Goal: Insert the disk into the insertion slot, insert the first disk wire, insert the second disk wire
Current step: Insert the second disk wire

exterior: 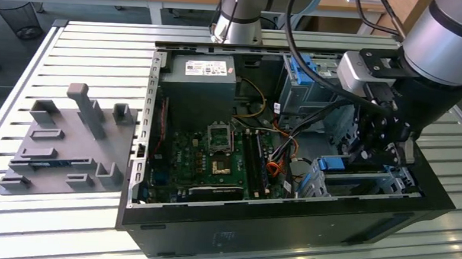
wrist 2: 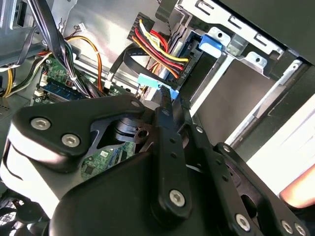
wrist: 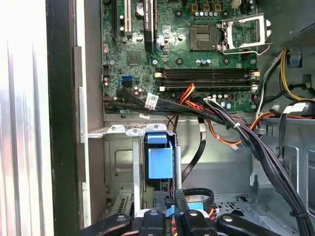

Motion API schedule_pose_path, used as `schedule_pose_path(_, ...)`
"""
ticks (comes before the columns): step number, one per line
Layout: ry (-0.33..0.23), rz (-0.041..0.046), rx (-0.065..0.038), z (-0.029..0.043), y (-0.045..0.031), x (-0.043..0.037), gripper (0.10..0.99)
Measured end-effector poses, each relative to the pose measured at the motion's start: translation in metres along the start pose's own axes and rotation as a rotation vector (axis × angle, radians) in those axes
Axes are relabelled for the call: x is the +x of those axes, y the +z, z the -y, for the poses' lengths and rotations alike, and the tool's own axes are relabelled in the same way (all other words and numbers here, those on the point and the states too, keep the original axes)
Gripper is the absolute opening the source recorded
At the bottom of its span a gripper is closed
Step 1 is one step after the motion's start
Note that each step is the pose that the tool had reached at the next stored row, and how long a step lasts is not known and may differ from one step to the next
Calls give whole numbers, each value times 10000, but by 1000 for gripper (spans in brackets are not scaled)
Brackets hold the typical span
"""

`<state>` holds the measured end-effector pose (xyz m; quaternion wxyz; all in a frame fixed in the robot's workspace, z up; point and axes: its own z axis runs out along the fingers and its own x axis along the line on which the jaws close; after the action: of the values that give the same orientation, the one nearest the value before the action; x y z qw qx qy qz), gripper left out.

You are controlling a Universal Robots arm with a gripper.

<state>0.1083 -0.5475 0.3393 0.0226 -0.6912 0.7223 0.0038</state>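
Disk (wrist: pixel 160 160) sits upright in the insertion slot (wrist: pixel 118 167), its blue frame showing at lower centre of the first wrist view, bounded by the silver cage's walls on either side.

Largest first: the open computer case (exterior: pixel 290 213) fills the middle and lower right of the exterior view, its black rim close around the cage in the lower right corner. The slatted table (exterior: pixel 85 50) extends well clear toward the exterior view's left, where a grey fixture plate (exterior: pixel 64 150) lies apart from the case. The robot arm (exterior: pixel 449 40) enters from the upper right and reaches down inside the case rim. The motherboard (wrist: pixel 197 49) occupies the upper half of the first wrist view, with a bundle of black cables (wrist: pixel 236 128) crossing between it and the cage, narrowing the room above the slot.

The gripper (wrist 2: pixel 170 101) is at the drive's connector edge, centre of the second wrist view. Its fingers are drawn close together on a small blue wire connector (wrist 2: pixel 155 82), which lies just beside the red, yellow and black power wires (wrist 2: pixel 157 49) already at the disk's end.
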Motion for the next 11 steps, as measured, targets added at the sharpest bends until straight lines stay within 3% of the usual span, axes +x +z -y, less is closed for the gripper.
schedule_pose_path(4,-1,-45,-22,3,-41,-2,224)
schedule_pose_path(7,-2,-97,-39,5,-59,-3,106)
schedule_pose_path(11,-2,-124,-45,6,-79,-3,106)
